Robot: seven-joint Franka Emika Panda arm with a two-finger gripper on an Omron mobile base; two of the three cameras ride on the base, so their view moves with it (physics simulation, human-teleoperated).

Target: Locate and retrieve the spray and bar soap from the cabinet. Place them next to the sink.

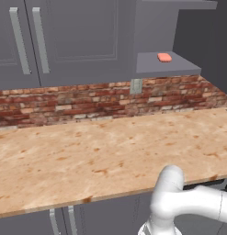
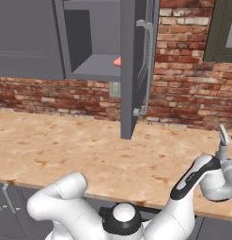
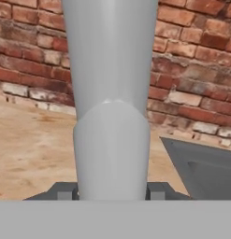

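Observation:
My gripper (image 3: 111, 192) is shut on the spray (image 3: 111, 116), a pale grey bottle that stands tall between the two dark fingertips (image 3: 64, 191). In the right base view the spray's trigger head (image 2: 224, 136) pokes up above the hand at the far right, over the counter. The salmon-pink bar soap (image 1: 164, 57) lies on the grey shelf of the cabinet (image 1: 167, 68). From the right side the bar soap (image 2: 117, 61) is half hidden behind the open cabinet door (image 2: 134, 70). A dark grey corner of the sink (image 3: 201, 170) lies just right of the spray.
The marbled tan counter (image 1: 87, 151) runs along a red brick backsplash (image 1: 64, 103). Closed grey cabinet fronts with long silver handles (image 1: 19, 41) hang at the upper left. The open door's handle (image 2: 148, 65) juts out over the counter.

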